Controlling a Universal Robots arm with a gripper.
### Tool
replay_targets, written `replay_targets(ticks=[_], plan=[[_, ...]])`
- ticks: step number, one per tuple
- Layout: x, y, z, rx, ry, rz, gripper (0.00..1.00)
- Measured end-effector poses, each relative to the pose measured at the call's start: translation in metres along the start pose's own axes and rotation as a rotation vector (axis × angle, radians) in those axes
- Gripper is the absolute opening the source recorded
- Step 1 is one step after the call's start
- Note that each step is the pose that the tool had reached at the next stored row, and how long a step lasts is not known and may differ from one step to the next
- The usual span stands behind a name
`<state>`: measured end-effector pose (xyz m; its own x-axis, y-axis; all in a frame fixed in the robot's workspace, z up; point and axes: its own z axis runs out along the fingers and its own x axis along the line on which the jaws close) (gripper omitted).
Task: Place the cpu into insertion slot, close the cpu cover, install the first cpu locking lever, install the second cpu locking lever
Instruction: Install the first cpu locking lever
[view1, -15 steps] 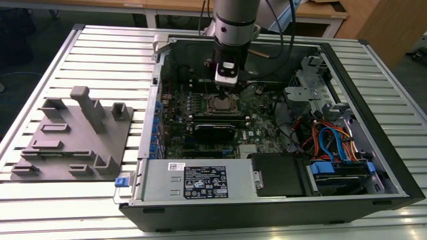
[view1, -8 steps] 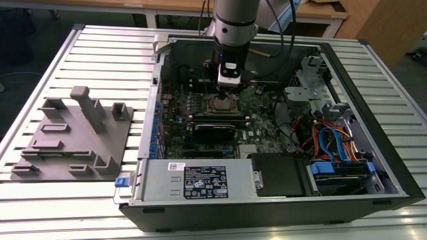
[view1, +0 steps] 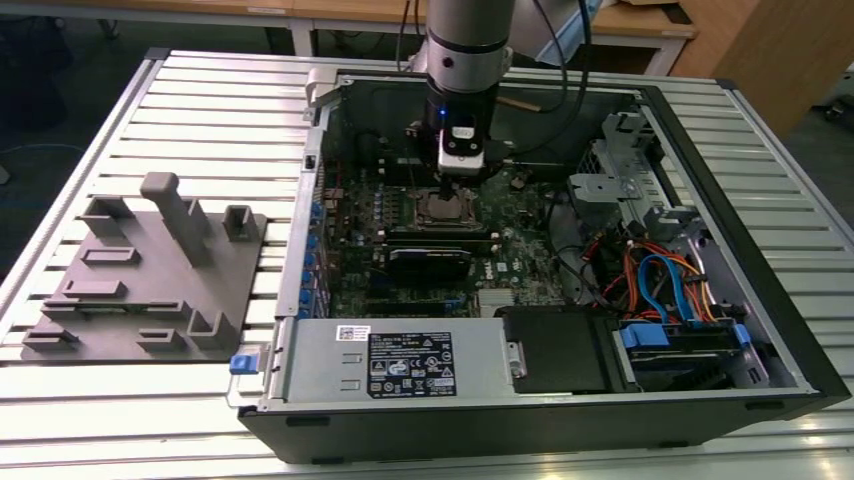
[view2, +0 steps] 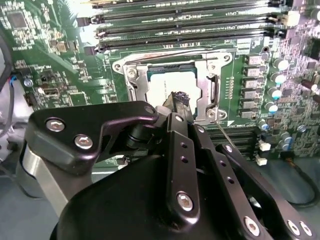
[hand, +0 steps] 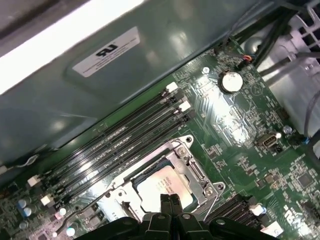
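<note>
The cpu (view2: 162, 85) (hand: 157, 186), a dull silver square, lies in the insertion slot (view1: 441, 208) on the green motherboard. The cpu cover (view2: 131, 82) (hand: 194, 169), a silver frame, lies flat around it. My gripper (view2: 179, 99) (hand: 170, 200) (view1: 451, 184) hangs right over the socket, its black fingers shut together with nothing between them, tips at the chip's edge by the cover. A thin wire locking lever (view2: 222, 132) (hand: 214, 202) sticks out beside the socket's corner. Another wire lever (hand: 95, 200) runs along the opposite side.
Long black memory slots (view2: 180, 22) (hand: 120, 145) run next to the socket. The open computer case (view1: 747, 330) holds a power supply (view1: 400, 362), drive bays and cable bundles (view1: 661, 275). A grey fixture block (view1: 147, 270) stands on the slatted table at the exterior view's left.
</note>
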<state>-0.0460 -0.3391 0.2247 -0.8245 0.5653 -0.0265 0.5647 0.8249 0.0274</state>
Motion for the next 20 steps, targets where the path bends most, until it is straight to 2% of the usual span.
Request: replay_targets(ticks=[20], plan=[[0.0000,0.0000,0.0006,-0.0095,0.0100,-0.363,0.10]])
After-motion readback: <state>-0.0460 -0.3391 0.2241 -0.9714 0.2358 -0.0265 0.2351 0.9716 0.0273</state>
